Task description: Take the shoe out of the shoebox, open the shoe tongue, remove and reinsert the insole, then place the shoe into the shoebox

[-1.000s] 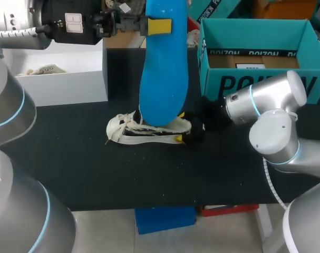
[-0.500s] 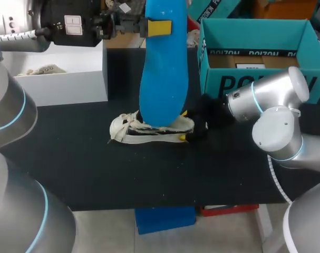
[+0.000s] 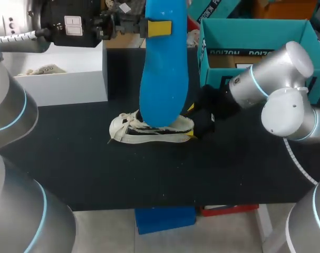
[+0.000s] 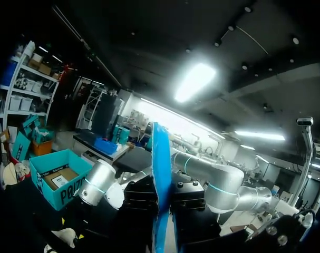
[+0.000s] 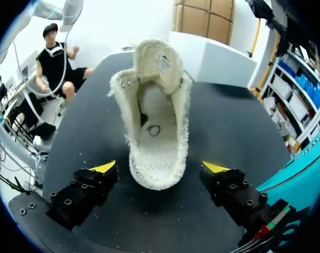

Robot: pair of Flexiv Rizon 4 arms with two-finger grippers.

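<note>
The cream canvas shoe (image 3: 149, 133) sits upright on the black table (image 3: 149, 174), out of the teal shoebox (image 3: 254, 84), which stands open at the table's far right corner, near the shoe but apart from it. The left gripper (image 3: 160, 26), reaching in from the far left, is clamped on the blue insole (image 3: 164, 68) near its upper end, one yellow tip flat against the face of the insole. The insole hangs upright, and in the head view its lower end overlaps the shoe's middle; whether the two touch cannot be told there. From the left wrist the insole (image 4: 161, 179) shows edge-on, pinched between the black fingers of the left gripper (image 4: 161, 203), with the shoebox (image 4: 59, 182) off to one side. The right gripper (image 3: 192, 122) sits low at the shoe's heel end. In its own wrist view the right gripper (image 5: 160, 167) is spread wide, its two yellow tips flanking the heel of the shoe (image 5: 157, 132) with a gap on each side. The shoe's mouth gapes toward that camera, tongue folded away toward the toe, pale lining exposed. A white box (image 3: 65, 79) stands at the table's far left
</note>
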